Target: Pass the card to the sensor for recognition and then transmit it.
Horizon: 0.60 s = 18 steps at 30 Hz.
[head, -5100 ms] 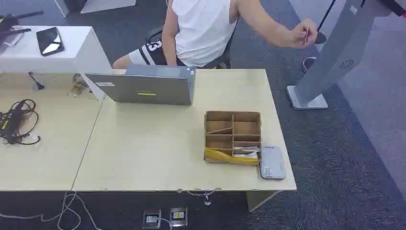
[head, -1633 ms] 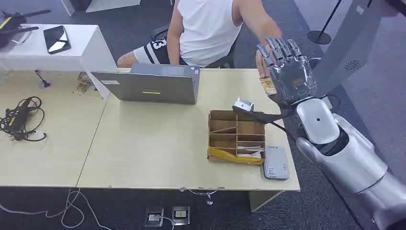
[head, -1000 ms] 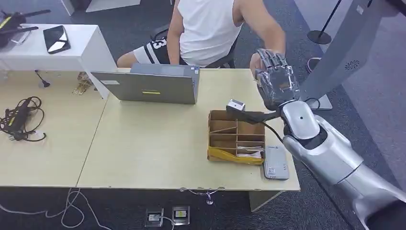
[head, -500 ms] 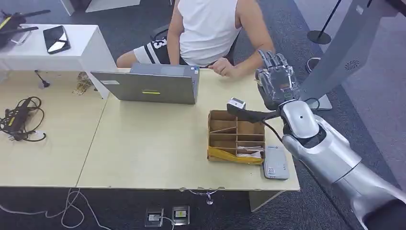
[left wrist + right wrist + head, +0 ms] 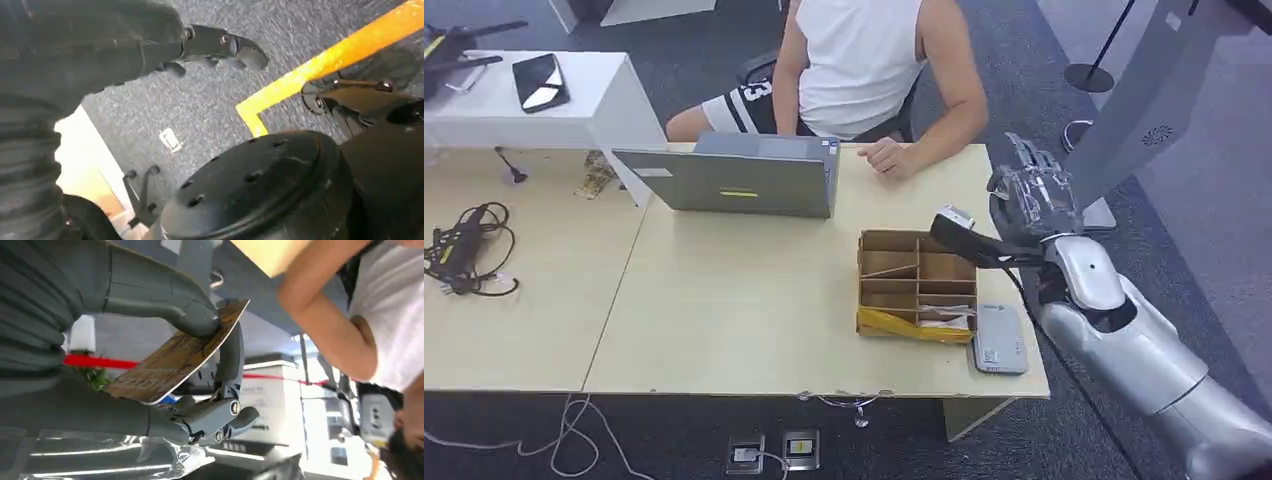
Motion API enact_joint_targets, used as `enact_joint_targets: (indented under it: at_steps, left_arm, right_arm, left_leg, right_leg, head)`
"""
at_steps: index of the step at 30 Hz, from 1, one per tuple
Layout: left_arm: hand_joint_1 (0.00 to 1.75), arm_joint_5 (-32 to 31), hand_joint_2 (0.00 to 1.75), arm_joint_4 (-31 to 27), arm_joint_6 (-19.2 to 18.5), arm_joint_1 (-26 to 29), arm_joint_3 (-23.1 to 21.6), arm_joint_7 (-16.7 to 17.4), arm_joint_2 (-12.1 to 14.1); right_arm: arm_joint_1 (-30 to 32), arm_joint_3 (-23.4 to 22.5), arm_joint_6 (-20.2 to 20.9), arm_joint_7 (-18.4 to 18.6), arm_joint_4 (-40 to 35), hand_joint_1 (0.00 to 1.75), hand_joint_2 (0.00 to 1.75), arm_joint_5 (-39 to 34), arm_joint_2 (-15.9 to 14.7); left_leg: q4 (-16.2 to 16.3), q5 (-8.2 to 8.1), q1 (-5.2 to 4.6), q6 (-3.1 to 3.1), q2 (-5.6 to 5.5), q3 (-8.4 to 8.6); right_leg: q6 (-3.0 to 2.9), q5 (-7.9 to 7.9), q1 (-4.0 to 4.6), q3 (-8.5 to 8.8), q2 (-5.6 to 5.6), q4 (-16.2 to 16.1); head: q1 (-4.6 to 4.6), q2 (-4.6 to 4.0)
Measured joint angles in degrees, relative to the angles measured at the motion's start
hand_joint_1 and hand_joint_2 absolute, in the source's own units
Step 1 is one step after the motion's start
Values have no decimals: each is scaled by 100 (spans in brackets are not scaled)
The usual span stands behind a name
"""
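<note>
The card [image 5: 175, 357] sits pinched between the thumb and fingers of the right robot hand [image 5: 1032, 196], held above the far right corner of the surface [image 5: 744, 310]. The card reader [image 5: 997, 339] lies on the near right, beside the cardboard organizer [image 5: 914, 285]. Risk: the pinch covers one card edge only, so a fast descent could rotate or drop it. The organizer wall could catch the fingers. The left robot hand [image 5: 75, 45] hangs over the floor; it is open and empty.

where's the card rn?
In the right hand: the right wrist view shows the card pinched between thumb and fingers. The head view puts that hand above the table's far right edge, beyond the cardboard organizer.
</note>
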Motion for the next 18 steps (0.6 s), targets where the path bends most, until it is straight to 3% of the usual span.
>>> enact_joint_targets:
  at_steps: [11,18]
  left_arm:
    - [0,166,175,0,0,9,0,41,17]
    - [0,212,175,4,0,7,0,46,17]
  right_arm:
    - [1022,-940,341,282,-1093,175,175,-491,-791]
    - [1458,-1095,894,361,-1484,175,175,-572,-957]
  left_leg:
    - [0,-5,0,-3,7,3]
    - [0,-6,1,-3,10,4]
  right_leg:
    - [0,0,0,1,2,-1]
    - [0,0,1,2,3,-1]
  head:
    - [2,0]
    - [2,0]
